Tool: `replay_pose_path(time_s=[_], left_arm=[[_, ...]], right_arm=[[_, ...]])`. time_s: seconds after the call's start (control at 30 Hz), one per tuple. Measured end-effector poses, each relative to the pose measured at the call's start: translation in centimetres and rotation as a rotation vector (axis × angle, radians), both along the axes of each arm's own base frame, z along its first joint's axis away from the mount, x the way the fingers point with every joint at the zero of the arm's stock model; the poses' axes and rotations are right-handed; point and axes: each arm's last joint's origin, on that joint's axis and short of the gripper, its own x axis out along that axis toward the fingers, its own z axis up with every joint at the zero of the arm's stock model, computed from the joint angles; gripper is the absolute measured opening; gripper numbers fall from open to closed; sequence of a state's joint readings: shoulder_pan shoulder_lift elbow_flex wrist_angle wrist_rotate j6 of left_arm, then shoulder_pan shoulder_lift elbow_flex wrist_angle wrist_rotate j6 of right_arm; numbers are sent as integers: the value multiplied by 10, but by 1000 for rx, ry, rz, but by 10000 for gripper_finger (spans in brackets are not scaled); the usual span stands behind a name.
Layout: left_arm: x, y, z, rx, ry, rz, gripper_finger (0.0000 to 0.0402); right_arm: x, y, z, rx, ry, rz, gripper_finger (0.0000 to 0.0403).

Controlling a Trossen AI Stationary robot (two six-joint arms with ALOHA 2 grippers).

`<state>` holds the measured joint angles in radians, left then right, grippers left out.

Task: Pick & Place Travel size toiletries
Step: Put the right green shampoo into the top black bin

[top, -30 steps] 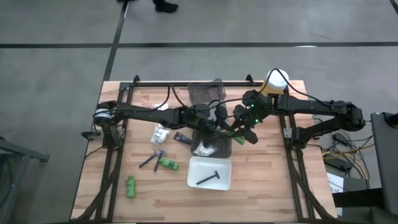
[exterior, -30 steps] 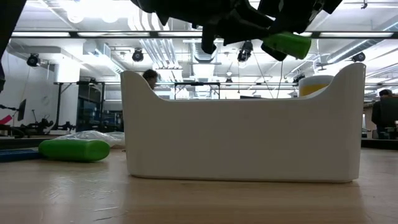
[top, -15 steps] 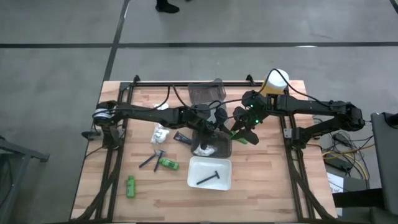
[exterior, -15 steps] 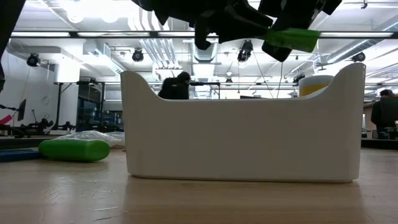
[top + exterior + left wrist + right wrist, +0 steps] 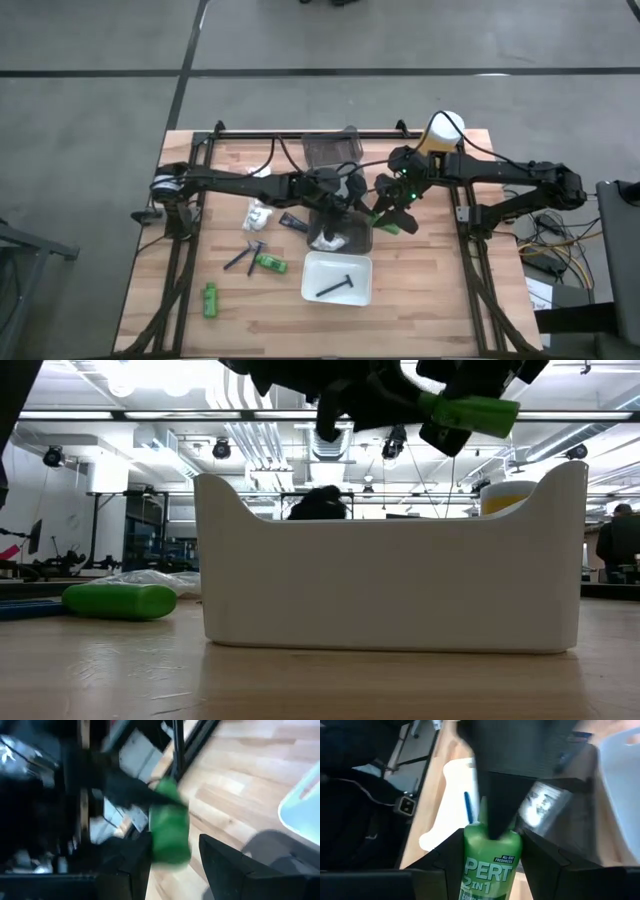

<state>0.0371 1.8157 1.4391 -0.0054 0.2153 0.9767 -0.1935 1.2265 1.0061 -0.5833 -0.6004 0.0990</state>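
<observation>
Overhead, table-level (white tray (image 5: 390, 575) close), wrists

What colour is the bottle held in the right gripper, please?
Bright green bottle, white lettering; right wrist view shows it best.

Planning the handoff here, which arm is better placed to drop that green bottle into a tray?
Right. The right gripper already holds the green bottle aloft beside the grey tray; the left gripper holds nothing.
</observation>
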Motion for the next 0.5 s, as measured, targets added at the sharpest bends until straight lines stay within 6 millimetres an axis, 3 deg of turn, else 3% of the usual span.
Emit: replay_pose_path(time_s=[0.5], left_arm=[[1,-5,4,20,-10,-1,167]], right_arm=[[2,0,-2,-14,3,10,165]])
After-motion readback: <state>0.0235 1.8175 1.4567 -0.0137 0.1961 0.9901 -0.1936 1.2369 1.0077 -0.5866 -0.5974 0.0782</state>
